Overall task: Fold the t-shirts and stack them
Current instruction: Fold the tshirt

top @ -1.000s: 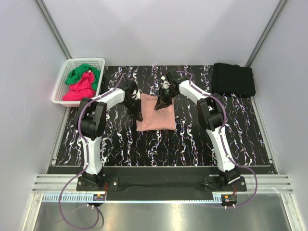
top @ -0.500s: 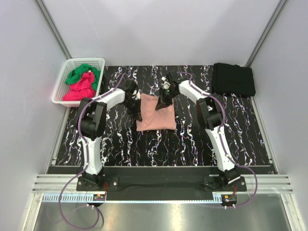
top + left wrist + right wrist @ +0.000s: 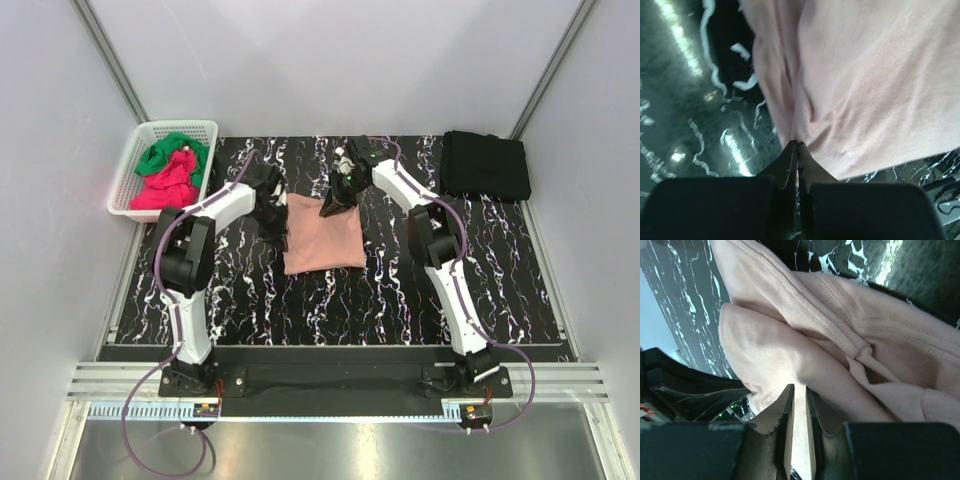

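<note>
My left jaws are shut at the left edge and my right jaws slightly open over the far end of the salmon-pink t-shirt [image 3: 325, 240], which lies folded mid-surface [image 3: 400, 290].

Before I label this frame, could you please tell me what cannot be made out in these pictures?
- Pink t-shirt: any chest print, folded out of sight in all views.
- Black t-shirt pile: layer count, top view, too dark.
- Basket: number of tees, top view, crumpled together.
- Pink t-shirt's far corners: top view, covered by left hand and right hand.
</note>
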Action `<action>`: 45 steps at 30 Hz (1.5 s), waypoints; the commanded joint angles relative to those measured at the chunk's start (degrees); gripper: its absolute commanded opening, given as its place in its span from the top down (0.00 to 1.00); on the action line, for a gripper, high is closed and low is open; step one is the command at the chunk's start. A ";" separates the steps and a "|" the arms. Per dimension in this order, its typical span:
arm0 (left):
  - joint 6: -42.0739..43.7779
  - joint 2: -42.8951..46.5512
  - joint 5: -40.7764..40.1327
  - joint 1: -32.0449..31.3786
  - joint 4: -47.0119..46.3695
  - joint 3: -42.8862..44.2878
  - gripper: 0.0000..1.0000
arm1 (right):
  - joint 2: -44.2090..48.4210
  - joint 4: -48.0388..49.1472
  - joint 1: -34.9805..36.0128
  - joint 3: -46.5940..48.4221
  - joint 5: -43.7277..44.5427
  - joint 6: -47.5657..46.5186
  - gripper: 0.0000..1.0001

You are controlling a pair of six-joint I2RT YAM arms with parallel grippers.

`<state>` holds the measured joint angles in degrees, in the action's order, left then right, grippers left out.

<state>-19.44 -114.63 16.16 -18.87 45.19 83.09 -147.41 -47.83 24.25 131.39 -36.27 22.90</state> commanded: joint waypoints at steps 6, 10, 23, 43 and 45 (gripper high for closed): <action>0.90 6.96 0.35 2.79 5.34 7.77 0.86 | 11.26 0.02 -1.04 -2.26 3.74 -1.36 0.78; 0.20 6.79 2.82 2.79 5.87 9.11 0.85 | 15.57 0.81 -2.27 -7.90 6.30 -1.45 0.78; -0.60 -7.18 6.51 2.00 5.00 24.47 0.85 | 20.24 4.50 -4.83 -18.89 7.09 -3.73 0.79; 0.02 -18.26 5.20 2.00 4.82 35.48 0.85 | 11.54 6.79 -6.76 -18.37 9.64 -3.56 0.82; 0.46 -17.39 5.28 2.17 4.73 33.82 0.85 | 10.13 7.14 -6.76 -17.75 9.55 -3.21 0.82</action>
<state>-20.67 -134.45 21.98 -16.78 50.92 117.97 -135.83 -42.57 17.63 111.66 -28.10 19.75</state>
